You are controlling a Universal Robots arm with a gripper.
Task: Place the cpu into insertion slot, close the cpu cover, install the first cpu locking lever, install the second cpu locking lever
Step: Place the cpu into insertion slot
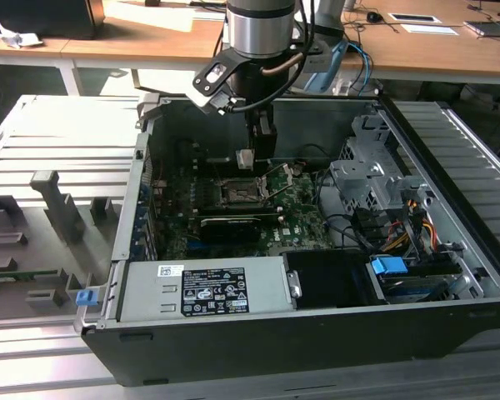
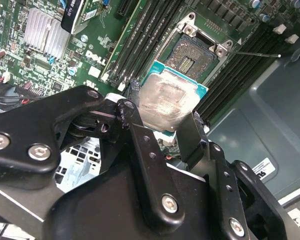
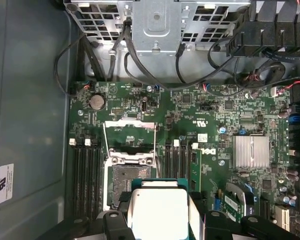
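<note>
My gripper (image 1: 252,154) hangs inside the open computer case, shut on the cpu (image 1: 244,157), a small silvery square chip. In both wrist views the cpu (image 2: 165,100) (image 3: 157,205) sits between my black fingers (image 2: 135,120), above the green board and a little off to one side of the insertion slot (image 2: 192,56) (image 3: 125,182) (image 1: 236,193). The slot's dark centre lies bare. The cpu cover (image 3: 130,131) stands swung open at the slot's far side, toward the drive cage. Two thin wire levers (image 3: 154,145) are raised beside it.
A grey labelled power supply box (image 1: 204,290) fills the case's near side. A metal drive cage (image 1: 362,179) with cables (image 3: 110,50) stands at the exterior view's right. Memory slots (image 3: 85,175) flank the socket, and a finned heatsink (image 3: 251,151) sits on the board.
</note>
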